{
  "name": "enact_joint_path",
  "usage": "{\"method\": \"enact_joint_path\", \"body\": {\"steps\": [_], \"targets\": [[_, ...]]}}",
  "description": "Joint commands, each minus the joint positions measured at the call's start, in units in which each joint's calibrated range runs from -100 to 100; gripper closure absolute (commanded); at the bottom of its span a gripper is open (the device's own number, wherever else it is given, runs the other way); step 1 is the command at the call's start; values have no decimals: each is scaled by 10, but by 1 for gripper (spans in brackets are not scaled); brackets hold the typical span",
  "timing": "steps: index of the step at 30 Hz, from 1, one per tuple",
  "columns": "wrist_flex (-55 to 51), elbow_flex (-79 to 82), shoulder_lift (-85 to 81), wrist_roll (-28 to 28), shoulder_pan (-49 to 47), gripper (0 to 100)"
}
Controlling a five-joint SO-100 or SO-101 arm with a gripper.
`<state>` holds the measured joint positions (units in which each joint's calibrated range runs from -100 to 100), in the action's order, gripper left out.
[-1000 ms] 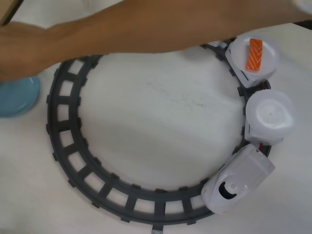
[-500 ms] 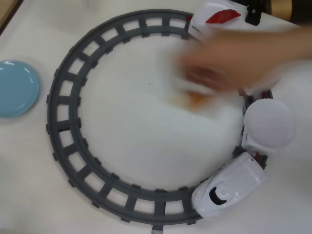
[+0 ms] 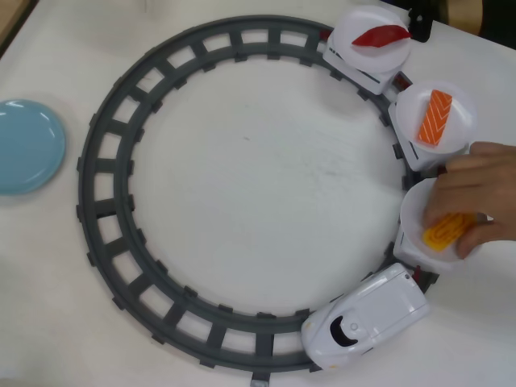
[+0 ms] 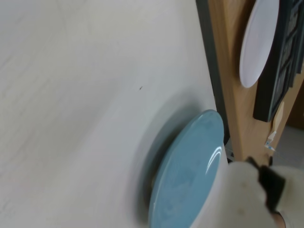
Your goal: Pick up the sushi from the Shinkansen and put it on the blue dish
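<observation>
1. At the left edge of the table (image 3: 242, 185) we see the blue dish (image 3: 28, 145), round, shallow, pale blue and empty; the wrist view shows it close up.
2. A grey ring of track (image 3: 105, 145) fills the middle, with the Shinkansen (image 3: 367, 316), white with a black window mark, low on the ring toward the near right corner.
3. Behind it, on the first white plate (image 3: 413, 219) by the right edge, lies the sushi (image 3: 447, 230), a small yellow-orange block, with a person's hand (image 3: 480, 197) resting on it.
4. We judge it light, rigid and ridged on top, likely plastic, so it could slip; we would grip its long sides at mid-length.
5. We cannot tell how the pincer (image 4: 256, 190) stands: only a pale corner of it shows in the wrist view, near the dish.
</observation>
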<state>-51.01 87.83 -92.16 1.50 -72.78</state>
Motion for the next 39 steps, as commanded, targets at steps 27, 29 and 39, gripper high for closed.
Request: {"method": "enact_joint_path", "body": {"steps": [27, 29, 39], "targets": [[-5, -101, 53, 20, 127, 97], [0, -127, 102, 20, 127, 97], [-15, -345, 335, 27, 216, 97]]}}
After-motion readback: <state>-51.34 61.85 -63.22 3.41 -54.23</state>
